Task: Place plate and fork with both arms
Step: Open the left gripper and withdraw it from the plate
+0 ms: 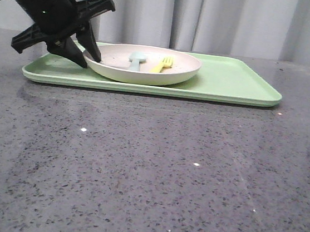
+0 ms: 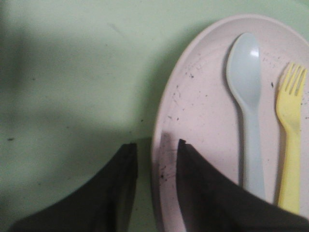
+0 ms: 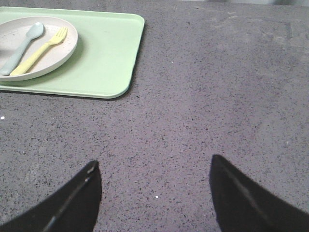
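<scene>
On the left part of the tray (image 1: 234,83) we find the plate (image 1: 149,70), and in it the fork (image 1: 162,65) lies flat beside a spoon (image 1: 135,60), the two close but apart. Our left gripper (image 1: 86,55) straddles the plate's near-left rim: in the left wrist view one finger (image 2: 203,188) rests inside the dish and the other outside over the tray, the gap narrow but with daylight showing, so we judge the rim now being let go. Our right gripper (image 3: 154,193) hangs wide apart over bare table, well away from the tray.

We judge the plate stiff, light and smooth-glazed, likely to slip or tip if pinched shallowly; a deep bite on the rim suits it, kept level so the cutlery does not slide. The fork looks thin, light plastic lying flush, hard to get under; its handle end seems the best hold.
</scene>
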Action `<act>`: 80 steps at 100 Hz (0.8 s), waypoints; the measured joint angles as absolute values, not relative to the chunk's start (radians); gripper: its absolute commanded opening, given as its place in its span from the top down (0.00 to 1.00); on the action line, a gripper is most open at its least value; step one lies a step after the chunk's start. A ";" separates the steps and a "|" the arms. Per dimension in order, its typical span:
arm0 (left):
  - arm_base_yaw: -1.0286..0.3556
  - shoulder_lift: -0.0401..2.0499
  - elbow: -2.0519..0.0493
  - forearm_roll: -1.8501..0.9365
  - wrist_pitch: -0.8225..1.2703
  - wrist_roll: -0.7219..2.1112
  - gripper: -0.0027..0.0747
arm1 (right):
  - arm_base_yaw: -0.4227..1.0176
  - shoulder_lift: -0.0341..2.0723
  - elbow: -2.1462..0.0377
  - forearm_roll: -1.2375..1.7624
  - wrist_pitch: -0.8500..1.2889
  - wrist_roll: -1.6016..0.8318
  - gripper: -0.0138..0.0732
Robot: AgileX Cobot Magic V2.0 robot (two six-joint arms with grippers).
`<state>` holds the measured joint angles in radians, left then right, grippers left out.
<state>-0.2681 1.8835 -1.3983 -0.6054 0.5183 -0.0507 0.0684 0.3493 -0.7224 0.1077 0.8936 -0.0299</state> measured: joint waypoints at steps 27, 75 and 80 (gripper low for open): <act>-0.268 1.880 -1.404 -0.613 0.501 -0.051 0.33 | 0.068 0.349 -0.722 0.108 0.894 -0.030 0.28; -0.268 1.745 -1.399 -0.518 0.540 -0.051 0.33 | 0.068 0.349 -0.722 0.108 0.898 -0.030 0.28; -0.268 1.721 -1.399 -0.493 0.551 -0.051 0.33 | 0.068 0.349 -0.722 0.108 0.899 -0.030 0.28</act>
